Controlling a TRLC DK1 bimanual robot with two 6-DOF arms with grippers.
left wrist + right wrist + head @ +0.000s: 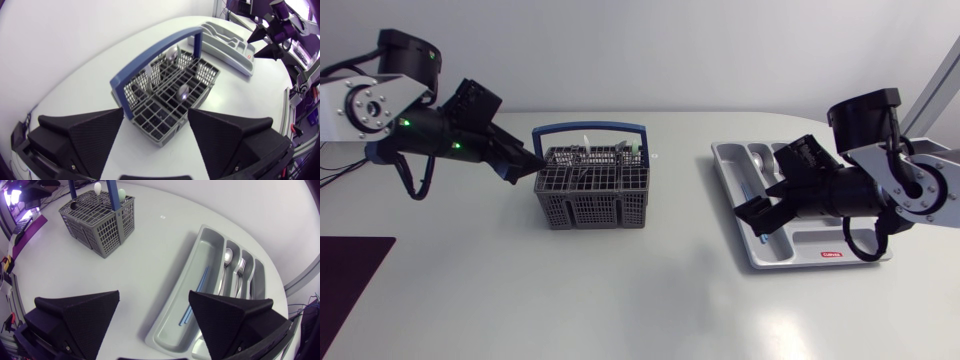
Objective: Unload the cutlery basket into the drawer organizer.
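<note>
The grey cutlery basket (593, 188) with a blue handle (590, 130) stands left of the table's middle and holds several utensils. My left gripper (540, 165) hovers at its left rim. In the left wrist view this gripper (156, 116) is open, with the basket (170, 95) just ahead of it and a spoon (182, 91) inside. The grey drawer organizer (820, 245) lies at the right. My right gripper (758, 222) hangs over its left part. It is open (155, 297) and empty above the organizer (200, 245), which holds a blue stick (197, 287), a spoon (227, 257) and a fork (241, 267).
A dark purple mat (350, 265) lies at the table's front left corner. Bare white tabletop (680, 250) stretches between basket and organizer and along the front.
</note>
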